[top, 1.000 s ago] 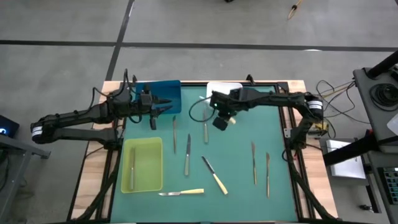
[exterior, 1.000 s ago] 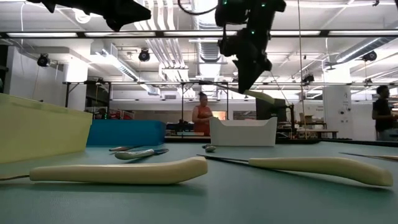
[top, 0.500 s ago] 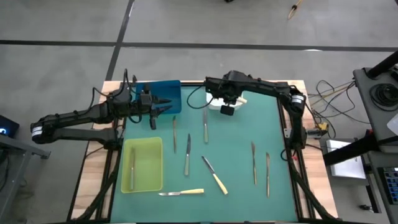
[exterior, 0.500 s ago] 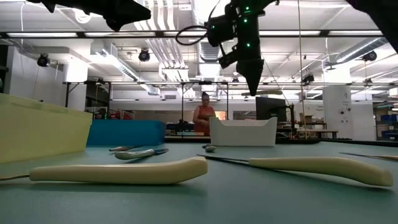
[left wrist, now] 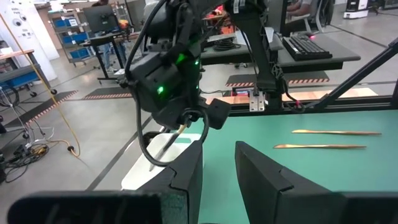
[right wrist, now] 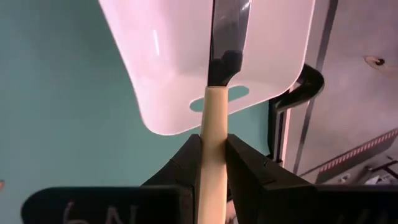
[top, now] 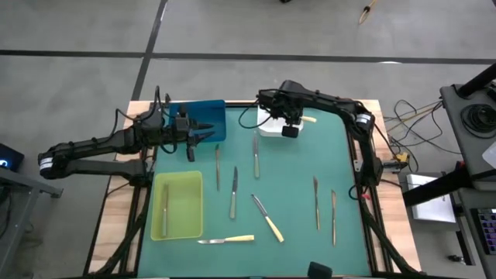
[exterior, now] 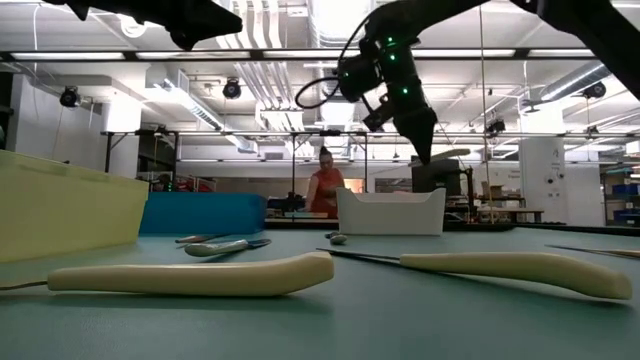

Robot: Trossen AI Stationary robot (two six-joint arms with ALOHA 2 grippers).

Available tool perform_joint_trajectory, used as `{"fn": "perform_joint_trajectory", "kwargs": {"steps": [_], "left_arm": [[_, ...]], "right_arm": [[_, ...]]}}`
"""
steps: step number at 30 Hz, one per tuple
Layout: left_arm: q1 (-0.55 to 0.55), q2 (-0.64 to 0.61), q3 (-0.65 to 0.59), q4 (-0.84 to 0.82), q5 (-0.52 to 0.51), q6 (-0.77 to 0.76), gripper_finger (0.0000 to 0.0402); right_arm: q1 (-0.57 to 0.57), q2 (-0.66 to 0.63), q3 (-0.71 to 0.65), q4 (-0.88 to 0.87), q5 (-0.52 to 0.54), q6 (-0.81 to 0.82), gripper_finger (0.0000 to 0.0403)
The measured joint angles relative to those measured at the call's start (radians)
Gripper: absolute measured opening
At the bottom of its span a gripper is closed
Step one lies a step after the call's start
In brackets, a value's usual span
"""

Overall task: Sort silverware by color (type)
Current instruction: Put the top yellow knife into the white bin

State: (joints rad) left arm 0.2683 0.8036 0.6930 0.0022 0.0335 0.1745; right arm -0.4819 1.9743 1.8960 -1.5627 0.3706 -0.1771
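Pale-handled knife (right wrist: pixel 211 149) clamped in right gripper (top: pixel 291 124), over white tray (top: pixel 267 128) at table's 12 o'clock, not yet dropped. One utensil (top: pixel 165 209) in yellow-green tray (top: pixel 190 203) at 8 o'clock; seven pieces loose on mat. Sorting barely begun. Left gripper (top: pixel 203 130) by blue tray (top: pixel 215 112), 11 o'clock, fingers slightly apart, empty, unmoved. A second ago right gripper was farther from tray, nearer mat centre.

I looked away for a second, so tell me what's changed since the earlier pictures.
The right gripper, jaws shut on a yellow-handled knife, has swung from above the mat's middle toward the far edge and now hangs over the white tray, blade pointing into it. Nothing was let go. The left gripper stayed by the blue tray, and the utensils on the mat and in the yellow-green tray lie as before.
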Motion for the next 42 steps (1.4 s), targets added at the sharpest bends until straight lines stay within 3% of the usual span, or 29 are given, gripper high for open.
{"fn": "perform_joint_trajectory", "kwargs": {"steps": [15,42], "left_arm": [[0.0,0.0,0.0,-0.003,0.0,0.008,0.0078],[0.0,0.0,0.0,-0.004,0.0,0.008,0.0077]], "right_arm": [[-0.076,0.042,-0.002,-0.001,-0.001,-0.046,0.0045],[-0.08,0.046,-0.003,0.123,-0.012,-0.07,0.0045]]}}
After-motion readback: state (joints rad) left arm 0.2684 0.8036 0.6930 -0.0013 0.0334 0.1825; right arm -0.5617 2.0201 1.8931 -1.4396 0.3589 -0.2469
